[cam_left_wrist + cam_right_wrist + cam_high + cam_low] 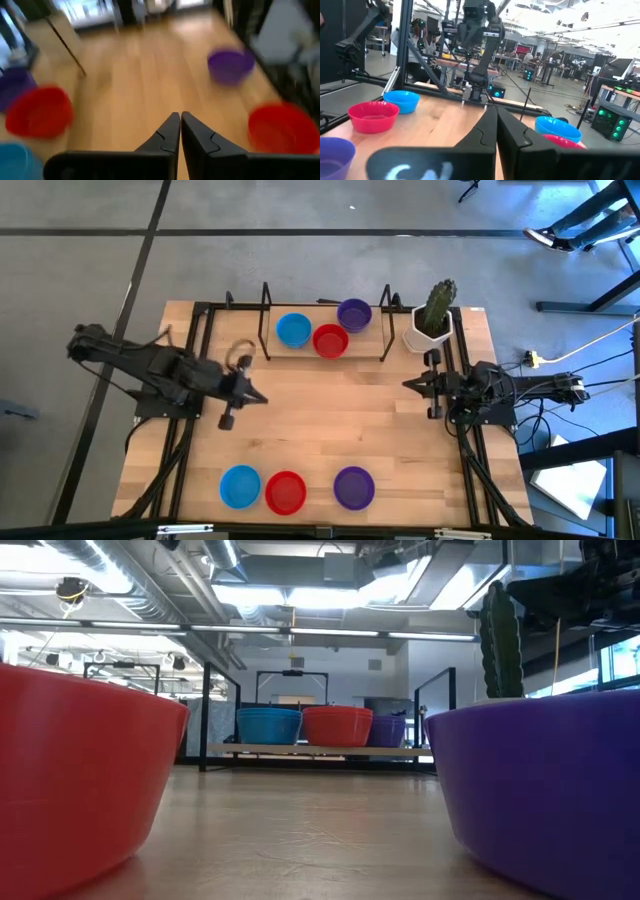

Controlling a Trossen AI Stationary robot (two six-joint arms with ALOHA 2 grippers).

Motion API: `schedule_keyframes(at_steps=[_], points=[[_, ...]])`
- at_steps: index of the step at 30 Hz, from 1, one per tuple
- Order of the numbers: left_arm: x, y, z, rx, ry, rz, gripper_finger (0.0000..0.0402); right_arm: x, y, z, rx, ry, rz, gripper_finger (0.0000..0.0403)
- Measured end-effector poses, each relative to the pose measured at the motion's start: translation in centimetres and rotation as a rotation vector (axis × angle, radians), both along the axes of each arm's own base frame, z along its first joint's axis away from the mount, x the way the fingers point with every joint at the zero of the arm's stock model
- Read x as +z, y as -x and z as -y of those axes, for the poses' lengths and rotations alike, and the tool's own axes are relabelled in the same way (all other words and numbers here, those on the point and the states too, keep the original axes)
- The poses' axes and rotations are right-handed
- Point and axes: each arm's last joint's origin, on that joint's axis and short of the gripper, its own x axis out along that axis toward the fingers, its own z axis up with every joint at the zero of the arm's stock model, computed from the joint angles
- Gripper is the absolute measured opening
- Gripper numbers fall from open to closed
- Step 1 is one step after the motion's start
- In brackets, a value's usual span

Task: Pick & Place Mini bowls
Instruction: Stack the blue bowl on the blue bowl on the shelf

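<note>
Three mini bowls sit in a row near the table's near edge: blue, red and purple. Three more rest on a low shelf at the far side: blue, red and purple. My left gripper is over the table's left middle, pointing right; it is shut and empty. My right gripper is at the right middle, pointing left, also shut and empty. In the low view the near red bowl and purple bowl fill the foreground.
A white pot with a green cactus stands at the far right corner. A black metal frame surrounds the far shelf, and rails run along both table sides. Bare wood lies between the two rows of bowls.
</note>
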Motion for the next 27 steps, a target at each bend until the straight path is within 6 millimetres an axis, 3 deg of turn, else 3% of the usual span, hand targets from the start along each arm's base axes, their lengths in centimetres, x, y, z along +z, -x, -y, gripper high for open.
schedule_keyframes(at_steps=[6, 11, 21, 27], points=[[-1.2, -1.5, 2.2, 0.044, 0.008, -0.336, 0.0029, -0.1, 0.0, 0.0, 0.001, -0.006, -0.010, 0.0004], [-3.2, -2.6, 4.3, 0.046, 0.004, -0.482, 0.0060, -0.1, 0.0, 0.0, 0.003, -0.023, -0.010, 0.0004], [-8.9, -3.9, 10.4, -0.019, 0.120, -0.830, 0.0177, -0.3, 0.0, 0.0, 0.003, -0.023, -0.031, 0.0004], [-11.6, -4.4, 12.9, -0.024, 0.105, -0.891, 0.0249, -0.3, 0.0, 0.0, 0.004, -0.036, -0.031, 0.0004]])
